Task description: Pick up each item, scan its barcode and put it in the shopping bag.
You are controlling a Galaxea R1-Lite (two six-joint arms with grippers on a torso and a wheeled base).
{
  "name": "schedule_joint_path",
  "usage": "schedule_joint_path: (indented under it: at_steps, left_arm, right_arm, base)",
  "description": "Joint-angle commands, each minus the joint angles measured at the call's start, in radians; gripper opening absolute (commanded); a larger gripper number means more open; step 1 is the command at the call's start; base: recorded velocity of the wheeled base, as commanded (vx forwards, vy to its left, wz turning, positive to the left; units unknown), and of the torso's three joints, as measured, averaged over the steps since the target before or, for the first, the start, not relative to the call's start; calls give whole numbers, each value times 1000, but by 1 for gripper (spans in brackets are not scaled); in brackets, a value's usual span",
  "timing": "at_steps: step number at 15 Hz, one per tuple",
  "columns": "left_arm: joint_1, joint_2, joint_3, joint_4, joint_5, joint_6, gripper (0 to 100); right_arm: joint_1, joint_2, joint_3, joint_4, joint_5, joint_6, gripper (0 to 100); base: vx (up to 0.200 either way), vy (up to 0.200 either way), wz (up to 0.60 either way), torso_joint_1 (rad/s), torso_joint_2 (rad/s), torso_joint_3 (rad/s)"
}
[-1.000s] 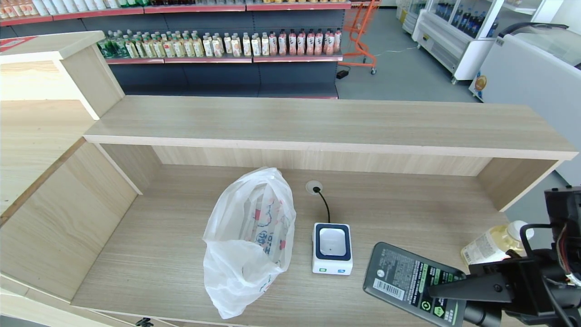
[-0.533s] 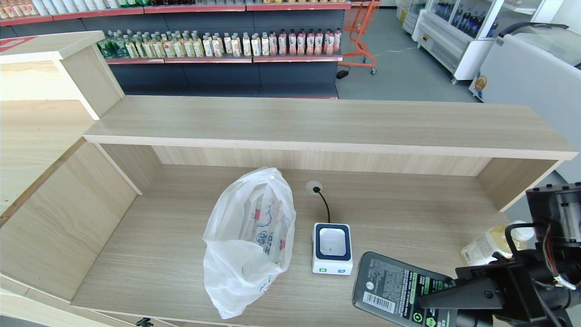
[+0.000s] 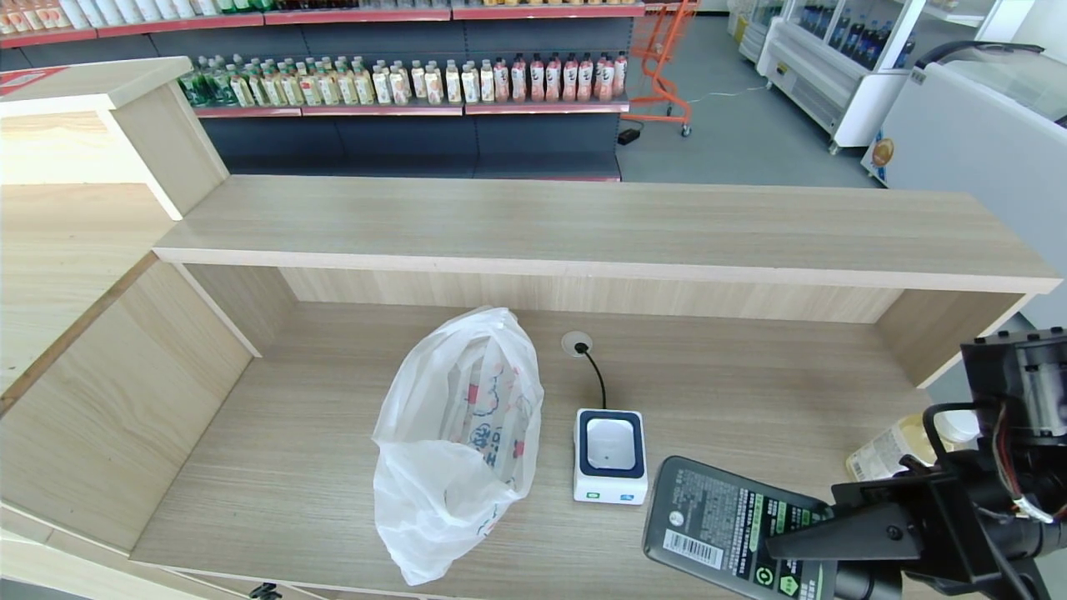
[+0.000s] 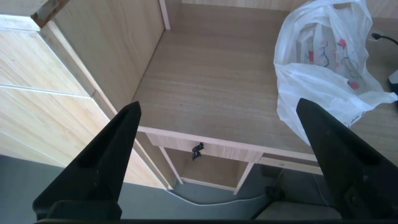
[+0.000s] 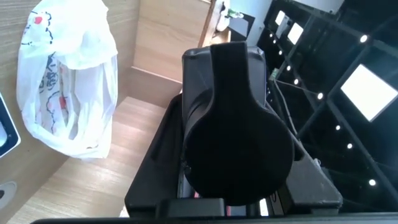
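My right gripper [image 3: 783, 546] is shut on a dark bottle with a white barcode label facing up. It holds the bottle well above the counter, right of the white-and-blue scanner [image 3: 610, 455]. The right wrist view has the same bottle [image 5: 236, 118] close up, with the white shopping bag [image 5: 68, 93] beyond it. That bag [image 3: 458, 442] stands open just left of the scanner with printed items inside. My left gripper [image 4: 217, 155] hangs open off the counter's near left corner, nothing between its fingers, and the bag [image 4: 323, 62] lies ahead of it.
A yellowish bottle [image 3: 904, 446] with a white cap lies at the counter's right end, behind my right arm. The scanner's black cable [image 3: 596, 375] runs back to a round grommet. A raised wooden ledge [image 3: 583, 225] and side walls enclose the counter.
My right gripper has carried the dark bottle leftward and a bit nearer, closing in on the scanner. The bag, the scanner and the yellowish bottle have stayed put.
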Motion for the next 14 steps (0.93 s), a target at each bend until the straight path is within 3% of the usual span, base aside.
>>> schedule_joint_path:
  at_steps: [1,6,9,10,11,13,14]
  left_arm:
    - [0,0,0,0,1,0,100]
    - [0,0,0,0,1,0,100]
    - [0,0,0,0,1,0,100]
    - [0,0,0,0,-1,0,100]
    - [0,0,0,0,1,0,100]
    - [0,0,0,0,1,0,100]
    - [0,0,0,0,1,0,100]
  right_arm:
    - [0,1,2,-1,2,-60,0]
    - [6,-16,-10,1,20,-14,0]
    - [-47,-43,-16,1,25,244,0]
    - [-214,-86,-4,5,-23,476,0]
    - [-322,-140,13,7,-67,623,0]
    - [-448,-213,38,41,-63,792,0]
    - [-438,-216,27,105,-37,865,0]
  base:
    - [0,0,0,0,0,0]
    - [0,0,0,0,0,0]
    - [0,0,0,0,0,0]
    - [0,0,0,0,0,0]
    - [0,0,0,0,0,0]
    - [0,0,0,0,0,0]
    - [0,0,0,0,0,0]
